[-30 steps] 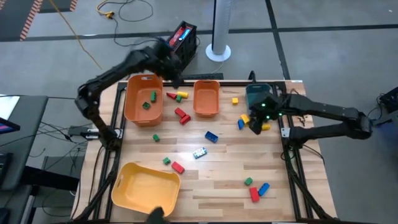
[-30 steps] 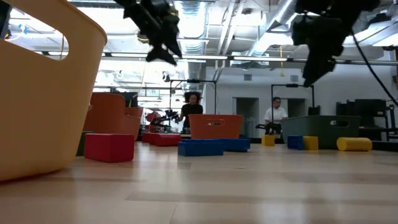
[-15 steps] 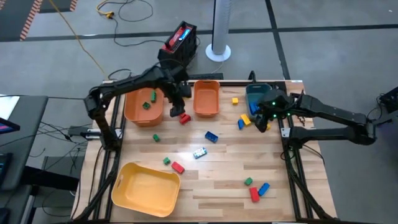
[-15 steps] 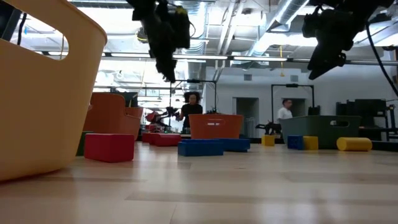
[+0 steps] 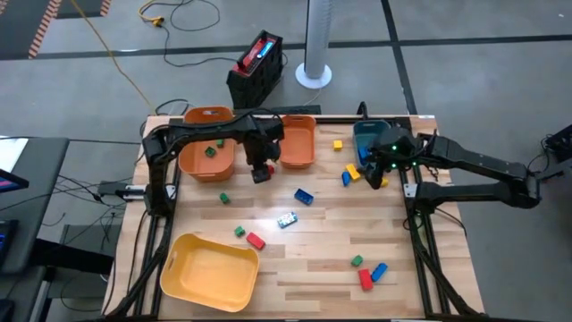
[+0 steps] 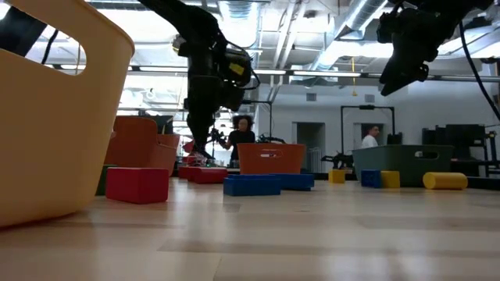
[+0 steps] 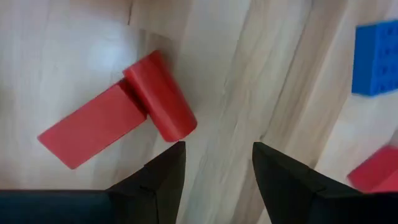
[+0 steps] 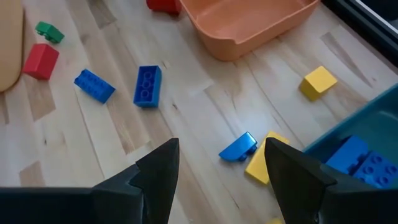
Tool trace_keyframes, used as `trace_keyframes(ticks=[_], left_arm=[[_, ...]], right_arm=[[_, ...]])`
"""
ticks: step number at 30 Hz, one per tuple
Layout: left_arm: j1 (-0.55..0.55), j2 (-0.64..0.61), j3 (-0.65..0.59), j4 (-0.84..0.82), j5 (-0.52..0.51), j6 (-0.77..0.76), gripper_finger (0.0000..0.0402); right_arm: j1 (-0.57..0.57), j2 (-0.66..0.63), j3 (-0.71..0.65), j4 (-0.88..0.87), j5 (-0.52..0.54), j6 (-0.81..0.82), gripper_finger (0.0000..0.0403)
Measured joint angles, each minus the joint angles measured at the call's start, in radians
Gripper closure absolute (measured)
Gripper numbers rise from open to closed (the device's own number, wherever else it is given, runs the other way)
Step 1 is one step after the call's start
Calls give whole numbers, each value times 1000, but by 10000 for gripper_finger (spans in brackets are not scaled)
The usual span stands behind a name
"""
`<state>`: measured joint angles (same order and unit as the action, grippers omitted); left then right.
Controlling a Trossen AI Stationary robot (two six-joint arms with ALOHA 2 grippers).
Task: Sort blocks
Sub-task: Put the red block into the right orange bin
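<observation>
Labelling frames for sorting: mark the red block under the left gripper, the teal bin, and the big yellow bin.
red block (image 7: 118, 118): left wrist view, middle of block.
teal bin (image 5: 368, 132): high view, rim.
yellow bin (image 5: 211, 271): high view, inner floor.

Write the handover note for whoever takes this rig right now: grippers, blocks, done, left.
Left gripper: open, empty, low over the red block between the two orange bins.
Right gripper: open, empty, above the blue and yellow blocks beside the teal bin.
Done: green blocks in the left orange bin; blue ones in the teal bin.
Left: about a dozen loose blocks across the table. The yellow bin holds nothing visible.
</observation>
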<state>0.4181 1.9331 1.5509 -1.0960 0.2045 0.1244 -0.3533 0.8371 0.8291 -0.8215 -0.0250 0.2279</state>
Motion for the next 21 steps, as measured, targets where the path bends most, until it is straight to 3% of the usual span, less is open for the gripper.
trace_keyframes(ticks=[6,21], left_arm=[[-21,0,0,75,-104,-157,191],[-34,1,-148,230,-95,-374,171]], right_arm=[[0,0,0,2,0,-5,155],[-1,0,0,3,0,-29,155]])
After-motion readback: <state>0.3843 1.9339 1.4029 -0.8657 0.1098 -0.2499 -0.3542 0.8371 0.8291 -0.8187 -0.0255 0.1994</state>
